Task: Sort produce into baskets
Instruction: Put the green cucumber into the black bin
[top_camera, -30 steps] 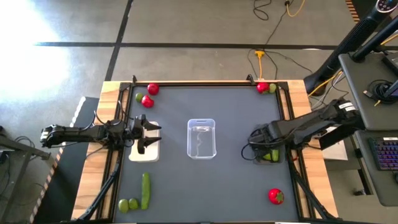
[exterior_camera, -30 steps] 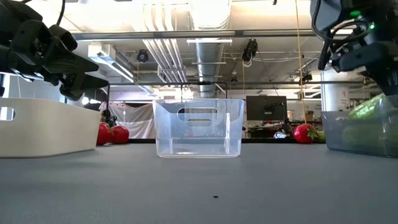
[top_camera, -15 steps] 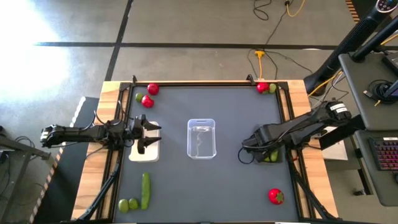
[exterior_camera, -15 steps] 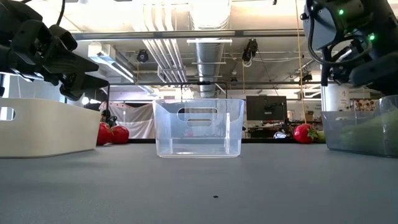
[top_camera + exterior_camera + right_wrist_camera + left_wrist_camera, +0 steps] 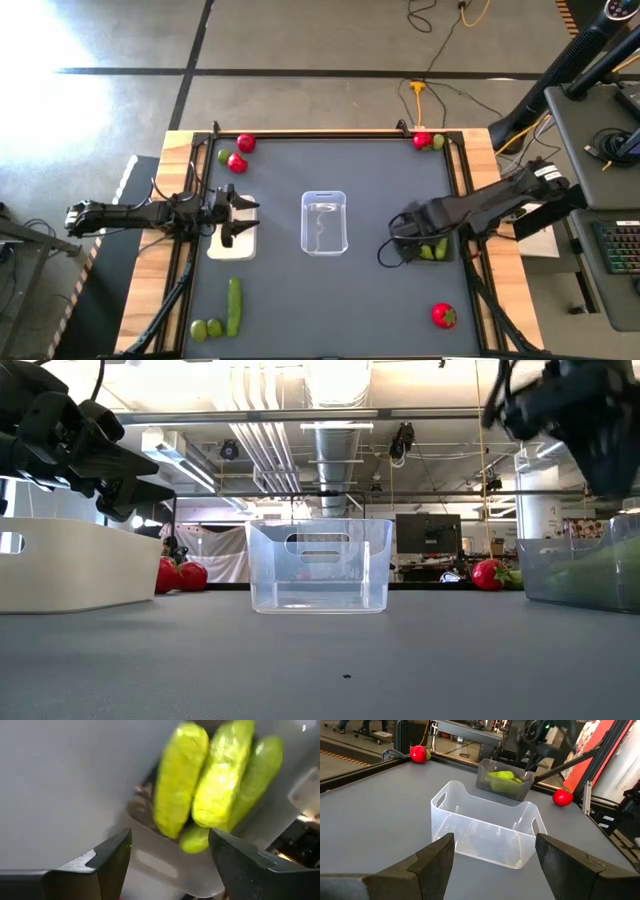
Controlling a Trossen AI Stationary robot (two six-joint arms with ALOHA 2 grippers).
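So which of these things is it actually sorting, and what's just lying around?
Part of the job:
- red fruits
- cucumbers
- limes
- white basket
- clear basket
- grey basket, cucumbers already inside

Just lying about:
- yellow cable on the floor
- keyboard on the side desk

Dark grey basket (image 5: 434, 250) lay largely hidden beneath the right arm (image 5: 480, 205) in the high view; the low view cut it (image 5: 585, 572) off at the edge.
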